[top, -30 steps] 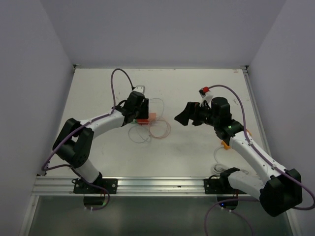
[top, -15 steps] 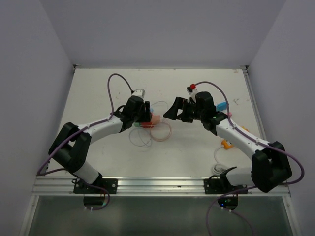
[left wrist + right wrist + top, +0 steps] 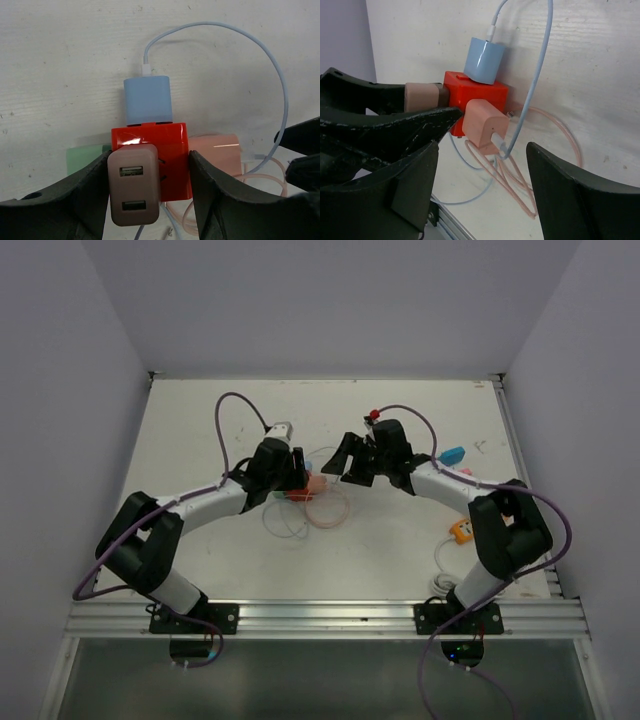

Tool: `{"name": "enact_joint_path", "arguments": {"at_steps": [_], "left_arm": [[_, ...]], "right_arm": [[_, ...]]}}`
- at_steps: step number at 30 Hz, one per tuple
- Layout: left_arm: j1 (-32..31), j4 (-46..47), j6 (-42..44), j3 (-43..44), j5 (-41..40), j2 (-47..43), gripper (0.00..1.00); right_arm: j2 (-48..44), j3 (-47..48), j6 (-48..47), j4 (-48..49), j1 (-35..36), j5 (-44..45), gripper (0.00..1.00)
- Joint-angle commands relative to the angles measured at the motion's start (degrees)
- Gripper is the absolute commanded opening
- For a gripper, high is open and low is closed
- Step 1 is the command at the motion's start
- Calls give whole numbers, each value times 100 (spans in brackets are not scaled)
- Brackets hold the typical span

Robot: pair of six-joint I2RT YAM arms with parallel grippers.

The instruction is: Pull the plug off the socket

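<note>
A red socket cube [image 3: 172, 150] carries a blue plug [image 3: 147, 100] on top, a taupe USB plug [image 3: 134, 182] facing my left gripper, a pink plug [image 3: 215, 147] on the right and a green plug [image 3: 87, 157] on the left. My left gripper [image 3: 149, 185] is shut on the cube, one finger against the taupe plug. In the top view it sits mid-table [image 3: 303, 483]. My right gripper [image 3: 482, 185] is open, its fingers spread either side of the pink plug [image 3: 484, 125] and short of it, touching nothing.
Pink cable loops [image 3: 325, 505] and pale blue cable loops [image 3: 285, 520] lie on the white table [image 3: 390, 540] under the socket. A blue object [image 3: 452, 454] and an orange one [image 3: 460, 531] lie at the right, with a white cable [image 3: 440, 580] near the right arm's base.
My right gripper has moved a little left and down, from near the socket to right beside it. My left gripper has shifted slightly right with the socket in it.
</note>
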Motion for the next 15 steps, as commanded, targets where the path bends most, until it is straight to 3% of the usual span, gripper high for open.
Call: {"name": "enact_joint_path", "arguments": {"at_steps": [1, 10, 15], "left_arm": [[-23, 267, -236, -127, 103, -178, 55], [-23, 390, -227, -250, 33, -257, 55], [-32, 452, -227, -311, 24, -266, 55]], "right_arm": [[338, 294, 311, 453, 115, -211, 74], [1006, 435, 549, 902, 282, -555, 65], [1068, 374, 557, 1078, 326, -747, 49]]}}
